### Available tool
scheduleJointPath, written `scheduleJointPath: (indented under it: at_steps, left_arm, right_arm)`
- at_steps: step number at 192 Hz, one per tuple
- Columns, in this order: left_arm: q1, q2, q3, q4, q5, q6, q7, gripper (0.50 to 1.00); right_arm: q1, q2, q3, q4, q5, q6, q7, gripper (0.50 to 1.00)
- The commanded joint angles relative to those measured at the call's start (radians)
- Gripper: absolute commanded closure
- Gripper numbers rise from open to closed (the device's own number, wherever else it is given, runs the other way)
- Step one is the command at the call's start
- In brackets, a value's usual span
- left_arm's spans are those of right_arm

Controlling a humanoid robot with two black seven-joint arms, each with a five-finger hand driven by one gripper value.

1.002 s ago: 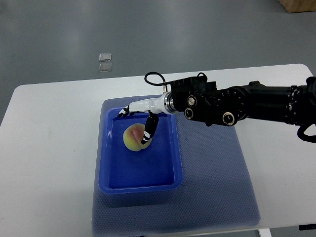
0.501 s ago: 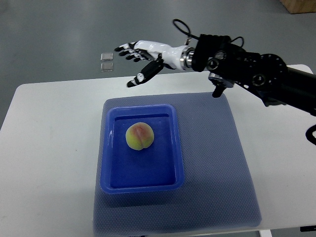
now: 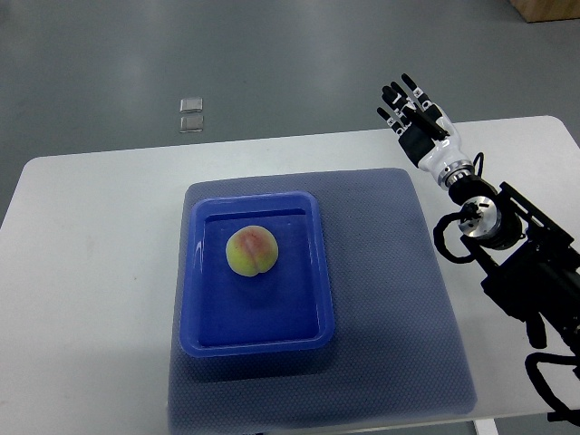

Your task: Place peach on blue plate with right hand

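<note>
Peach [image 3: 251, 251] sitting in blue plate [image 3: 308, 317] on tabletop [image 3: 91, 272]; right robot hand [image 3: 419, 122] hovering well apart, fingers wide, holding nothing.

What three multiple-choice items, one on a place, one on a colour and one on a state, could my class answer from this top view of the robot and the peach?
1. Where does the peach lie?
A. In the blue plate
B. On the bare white table
C. In the right hand

2. What colour is the mat under the plate?
A. Red
B. Grey-blue
C. Yellow

3. What state is the right hand in?
A. Shut on the peach
B. Pressed flat on the mat
C. Open, holding nothing

Answers:
1. A: the peach sits inside the plate's rim, towards its far half.
2. B: the textured mat around the plate is grey-blue, on the white table.
3. C: the fingers are stretched out over the table's far right edge, well apart from the peach.
</note>
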Motion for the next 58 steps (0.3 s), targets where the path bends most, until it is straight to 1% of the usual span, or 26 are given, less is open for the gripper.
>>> scheduleJointPath:
  at_steps: [1,24,58]
  left_arm:
    - [0.0,0.0,0.0,-0.001,0.001,0.0,0.0,0.5]
    - [0.0,0.0,0.0,-0.009,0.001,0.0,0.002,0.5]
    - [0.0,0.0,0.002,-0.011,0.001,0.0,0.0,0.5]
  right_arm:
    - [-0.021,0.021,0.011,-0.004,0.054,0.001,0.051,0.568]
    - [-0.021,0.021,0.013,-0.001,0.123,0.001,0.063,0.568]
    - [-0.015,0.013,0.013,0.001,0.124,0.001,0.065,0.568]
